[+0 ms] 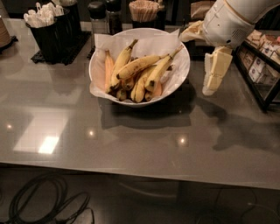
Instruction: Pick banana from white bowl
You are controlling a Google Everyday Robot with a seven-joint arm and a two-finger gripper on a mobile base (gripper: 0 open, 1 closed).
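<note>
The white bowl (180,72), lined with crinkled white paper, stands on the grey counter at centre back and holds several bananas. The banana (158,70) is plump and yellow. It lies at the right of the pile with its long stem pointing up to the right rim. A slimmer banana (123,58) and short orange-tinted ones (108,70) lie to its left. My gripper (195,64) hangs just right of the bowl. It is open and empty. One finger (190,33) is over the right rim near the stem, the other (215,72) points down outside the bowl.
A black caddy of white plastic cutlery (49,27) stands at the back left. Shakers (107,15) and a cup of toothpicks (143,9) stand behind the bowl. A black wire rack of packets (262,70) is at the right edge. Cables (39,201) lie on the floor below.
</note>
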